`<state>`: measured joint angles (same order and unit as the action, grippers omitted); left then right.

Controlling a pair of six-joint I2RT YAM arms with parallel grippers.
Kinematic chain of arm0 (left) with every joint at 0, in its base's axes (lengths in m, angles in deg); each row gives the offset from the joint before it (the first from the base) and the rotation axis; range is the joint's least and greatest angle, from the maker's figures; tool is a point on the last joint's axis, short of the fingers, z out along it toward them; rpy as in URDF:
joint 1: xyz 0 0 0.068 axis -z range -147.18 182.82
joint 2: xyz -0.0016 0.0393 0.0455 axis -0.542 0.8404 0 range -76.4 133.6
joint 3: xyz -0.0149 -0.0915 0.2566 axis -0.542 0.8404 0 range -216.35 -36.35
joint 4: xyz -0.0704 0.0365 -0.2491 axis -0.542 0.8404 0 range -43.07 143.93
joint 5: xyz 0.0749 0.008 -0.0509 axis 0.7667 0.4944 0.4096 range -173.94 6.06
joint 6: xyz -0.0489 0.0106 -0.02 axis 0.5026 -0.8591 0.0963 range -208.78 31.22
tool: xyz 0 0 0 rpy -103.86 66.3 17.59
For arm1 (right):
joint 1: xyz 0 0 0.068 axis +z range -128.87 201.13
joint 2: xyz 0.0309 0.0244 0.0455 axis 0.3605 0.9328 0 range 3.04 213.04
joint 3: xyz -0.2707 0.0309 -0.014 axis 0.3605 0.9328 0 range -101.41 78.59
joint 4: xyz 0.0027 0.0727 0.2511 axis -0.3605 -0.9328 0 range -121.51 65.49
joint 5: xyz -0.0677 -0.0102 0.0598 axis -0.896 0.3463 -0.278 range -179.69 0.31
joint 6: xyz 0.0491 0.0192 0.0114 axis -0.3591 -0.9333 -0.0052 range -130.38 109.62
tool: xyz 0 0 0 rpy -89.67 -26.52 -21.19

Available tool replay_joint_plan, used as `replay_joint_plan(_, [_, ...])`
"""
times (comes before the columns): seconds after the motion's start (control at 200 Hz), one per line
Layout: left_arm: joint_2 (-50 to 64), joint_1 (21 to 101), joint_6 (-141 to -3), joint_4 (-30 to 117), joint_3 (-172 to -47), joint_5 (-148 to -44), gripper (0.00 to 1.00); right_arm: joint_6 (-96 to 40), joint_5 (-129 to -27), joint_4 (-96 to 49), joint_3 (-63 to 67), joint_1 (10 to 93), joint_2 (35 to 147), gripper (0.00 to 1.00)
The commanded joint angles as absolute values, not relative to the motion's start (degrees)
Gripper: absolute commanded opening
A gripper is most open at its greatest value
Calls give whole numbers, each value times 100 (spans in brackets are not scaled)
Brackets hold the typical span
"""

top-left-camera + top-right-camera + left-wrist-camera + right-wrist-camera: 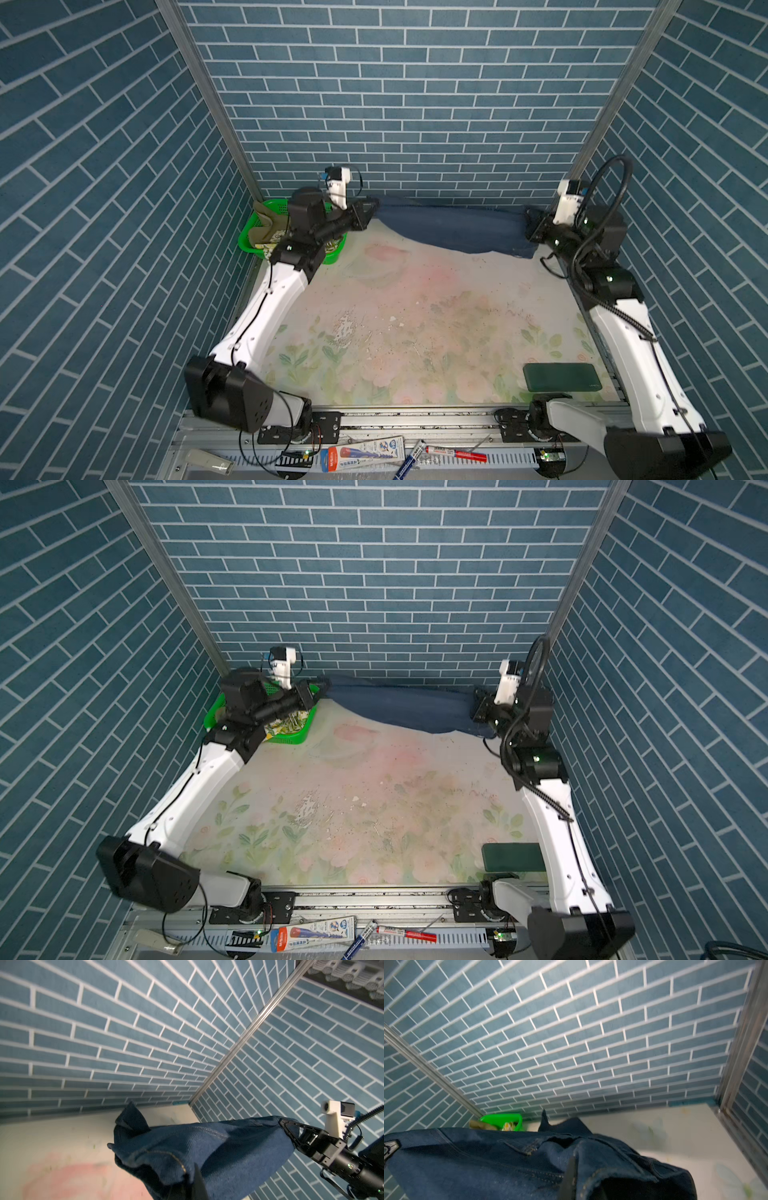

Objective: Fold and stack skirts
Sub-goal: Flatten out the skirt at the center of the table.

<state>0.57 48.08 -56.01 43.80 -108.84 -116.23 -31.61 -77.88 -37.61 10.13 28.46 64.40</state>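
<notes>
Blue brick walls [415, 104] close in a flowered table [415, 316]. At twelve o'clock, along the back wall, the denim skirt [449, 230] hangs stretched between both arms, sagging in the middle. The left claw [370, 206], at eleven o'clock, is clamped on one end. The right claw [530, 226], at one o'clock, seems to pinch the other end, though its own view is blurred. The green basket [249, 239] at ten o'clock holds the khaki skirt [266, 220] and the lemon skirt [286, 725].

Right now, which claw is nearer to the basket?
Left. The left claw is just beside the basket, at one end of the denim skirt; the right claw is at its other end, far across the table.
</notes>
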Motion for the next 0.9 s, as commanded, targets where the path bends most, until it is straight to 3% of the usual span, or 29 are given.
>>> replay_joint_plan(0.0, [-177, 4828, -5190, 2919, -8802, -10757, 42, -3425, -7928, -3319, 2856, 2869, 5884, 57])
replay_joint_plan(0.025, [-156, 4829, -5130, 2820, -8442, -10662, 53, -3468, -7967, -3306, 3205, 2893, 5710, 68])
replay_joint_plan(0.075, [-97, 4811, -5086, 2801, -8010, -10498, 62, -3548, -8100, -3420, 3653, 2952, 5362, 85])
replay_joint_plan(0.13, [-171, 4811, -5131, 2868, -7763, -10291, 72, -3606, -8240, -3662, 3895, 2997, 4977, 91])
replay_joint_plan(0.335, [-686, 4909, -5251, 3395, -7606, -9619, 78, -3637, -8646, -4393, 3796, 3005, 4639, 88])
replay_joint_plan(0.625, [-336, 5443, -6050, 4565, -8256, -8977, 78, -4113, -8246, -4109, 3198, 2997, 7027, 81])
replay_joint_plan(0.895, [926, 5690, -6268, 5240, -8904, -8886, 79, -4403, -7537, -3569, 3209, 3091, 8012, 72])
